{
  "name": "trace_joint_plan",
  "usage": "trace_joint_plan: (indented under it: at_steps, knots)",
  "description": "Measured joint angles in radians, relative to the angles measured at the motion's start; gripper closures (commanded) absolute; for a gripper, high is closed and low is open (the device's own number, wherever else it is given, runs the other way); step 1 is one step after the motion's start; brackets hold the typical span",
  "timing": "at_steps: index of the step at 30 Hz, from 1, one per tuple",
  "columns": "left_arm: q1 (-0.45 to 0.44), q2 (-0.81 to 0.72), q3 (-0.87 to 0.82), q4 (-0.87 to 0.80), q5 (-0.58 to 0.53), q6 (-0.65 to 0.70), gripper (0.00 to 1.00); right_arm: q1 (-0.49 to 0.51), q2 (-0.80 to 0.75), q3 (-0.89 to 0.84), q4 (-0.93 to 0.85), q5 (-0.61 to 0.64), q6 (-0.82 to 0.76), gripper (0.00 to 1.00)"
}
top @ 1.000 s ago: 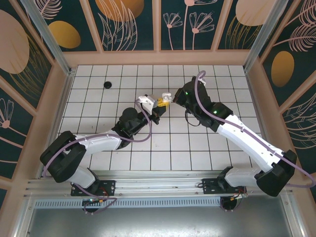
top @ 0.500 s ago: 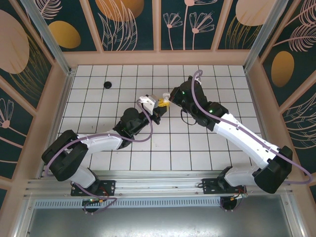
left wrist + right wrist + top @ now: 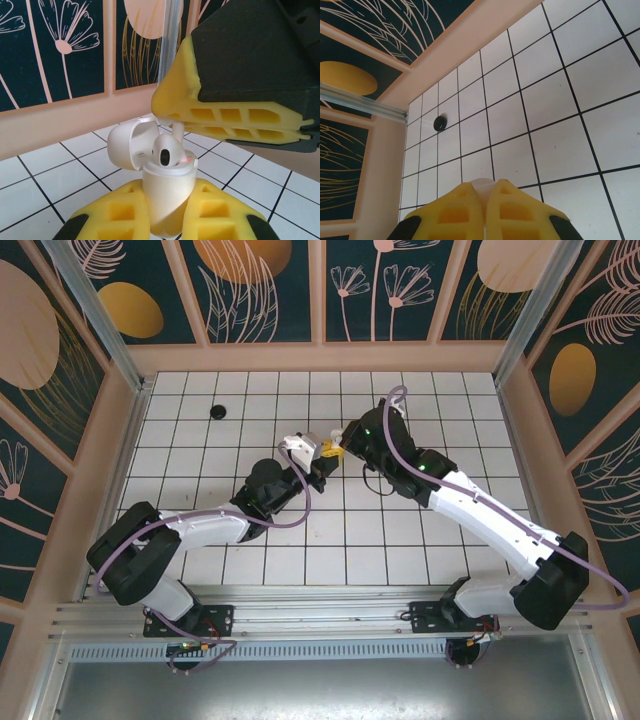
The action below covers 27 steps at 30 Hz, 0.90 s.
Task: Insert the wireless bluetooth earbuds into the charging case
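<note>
**Both grippers clenched, second earbud over the open case**

The left gripper [image 3: 167, 192] is clamped on the white charging case [image 3: 167, 177], held upright with its lid [image 3: 131, 145] flipped open. One white earbud [image 3: 166, 150] sits in the case. The right gripper [image 3: 167, 112] has its yellow fingers pressed together on the stem of the other earbud [image 3: 177, 134], just above the case and beside the seated one. Well apart on the tiled table [image 3: 450, 400] lies a small black puck [image 3: 217, 412].
</note>
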Motion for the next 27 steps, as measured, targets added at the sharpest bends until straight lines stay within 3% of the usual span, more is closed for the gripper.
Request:
trace_joint_plan:
  at_steps: [21,27]
  knots:
    - [0.000,0.011,0.000,-0.001,-0.003,0.000,1.00,0.009,0.007,0.012,-0.029,0.005,0.018,0.95]
    - [0.000,0.014,0.000,0.011,0.001,0.000,1.00,-0.001,0.007,0.025,-0.074,-0.058,0.019,0.96]
